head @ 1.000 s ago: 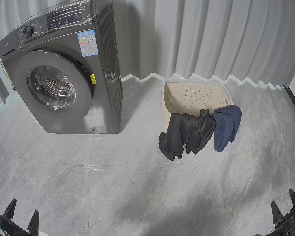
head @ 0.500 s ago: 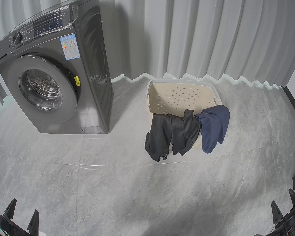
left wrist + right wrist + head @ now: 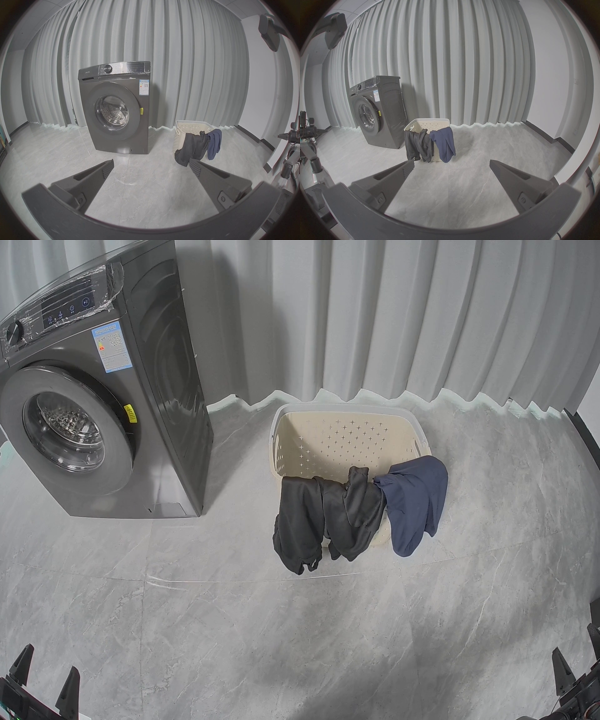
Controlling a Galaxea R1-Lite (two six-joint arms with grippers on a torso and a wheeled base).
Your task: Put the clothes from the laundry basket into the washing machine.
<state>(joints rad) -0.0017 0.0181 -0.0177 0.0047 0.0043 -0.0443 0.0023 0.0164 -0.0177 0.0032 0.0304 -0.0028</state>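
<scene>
Head view has swung since a second ago. The washing machine [image 3: 94, 396] and the laundry basket [image 3: 350, 412] have both slid toward my left side of the frame by the same amount, so that is the camera turning, not the things moving. The basket now sits close to the middle of the view, and the machine is partly cut off at the left edge.

The clothes lie as they did before. A dark grey garment [image 3: 325, 515] is draped over the basket's near rim, its lower end hanging down the outside to the floor [image 3: 250, 627]. A navy garment [image 3: 412, 496] hangs over the same rim just beside it, on the right, and the two touch at the rim. The basket stands on the floor to the right of the machine, well apart from it, with the grey curtain [image 3: 375, 321] behind both. The machine's round door looks slightly ajar.

The left gripper [image 3: 151, 162] has its fingers spread wide and nothing between them. It is low and near me, far from basket and machine. The right gripper [image 3: 451, 162] is the same: fingers apart, empty, low on my right. Both sit in the same bottom corners of the head view as a second ago, with the same spread.
</scene>
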